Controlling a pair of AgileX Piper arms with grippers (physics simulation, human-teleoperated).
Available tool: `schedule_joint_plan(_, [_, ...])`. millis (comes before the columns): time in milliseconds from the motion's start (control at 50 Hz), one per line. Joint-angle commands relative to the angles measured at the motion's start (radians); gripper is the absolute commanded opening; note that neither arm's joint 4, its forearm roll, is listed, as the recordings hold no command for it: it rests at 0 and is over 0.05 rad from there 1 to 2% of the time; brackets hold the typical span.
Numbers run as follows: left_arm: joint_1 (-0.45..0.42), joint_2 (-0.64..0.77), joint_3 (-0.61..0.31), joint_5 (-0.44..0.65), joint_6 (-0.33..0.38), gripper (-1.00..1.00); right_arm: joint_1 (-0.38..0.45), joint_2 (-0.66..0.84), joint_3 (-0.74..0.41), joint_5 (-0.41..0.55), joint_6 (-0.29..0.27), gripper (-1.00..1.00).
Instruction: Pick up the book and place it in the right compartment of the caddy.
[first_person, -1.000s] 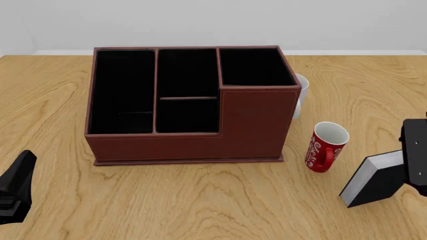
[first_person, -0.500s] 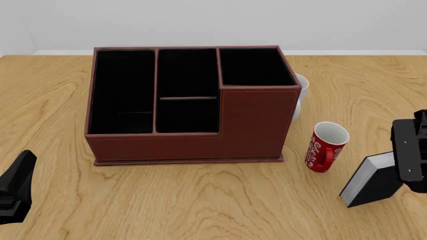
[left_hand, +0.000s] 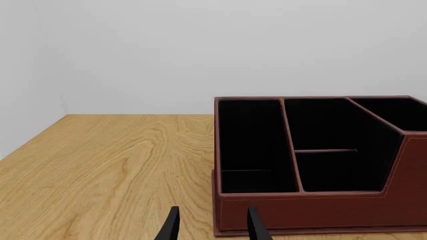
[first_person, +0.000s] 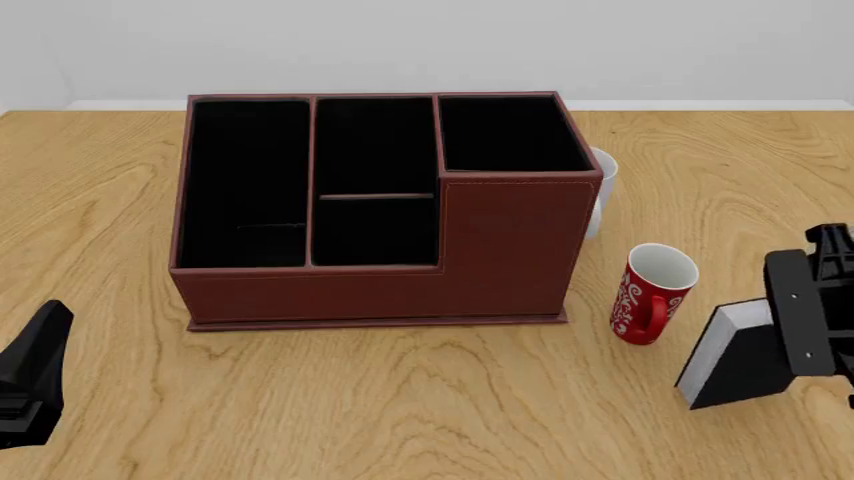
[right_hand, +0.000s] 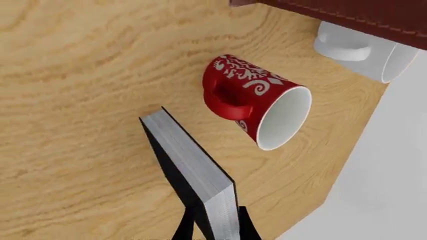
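Left gripper (first_person: 30, 385), a black claw, is seen low at 8 o'clock of the front view, its thin dark fingers (left_hand: 171, 227) parted over bare wooden table (first_person: 400, 400), grasping nothing. The large red-brown leather-look caddy (first_person: 380, 290) with black lining is seated at centre; its square right compartment (first_person: 511, 132), behind the tall front wall, lies at 1 o'clock. A white mug (first_person: 602, 185) is partly hidden behind the caddy's right side. A red ceramic mug with white scrollwork (first_person: 651, 293) stands just right of the caddy. At 4 o'clock, the thick black hardcover book with white page edges (first_person: 731, 355) is held tilted, clamped by the right gripper (right_hand: 215, 226).
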Motion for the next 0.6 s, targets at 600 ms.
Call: schedule_joint_plan(600, [0.000,0.000,0.000,0.000,0.000,1.00,0.259,-0.239,-0.061,0.323,0.213,-1.00])
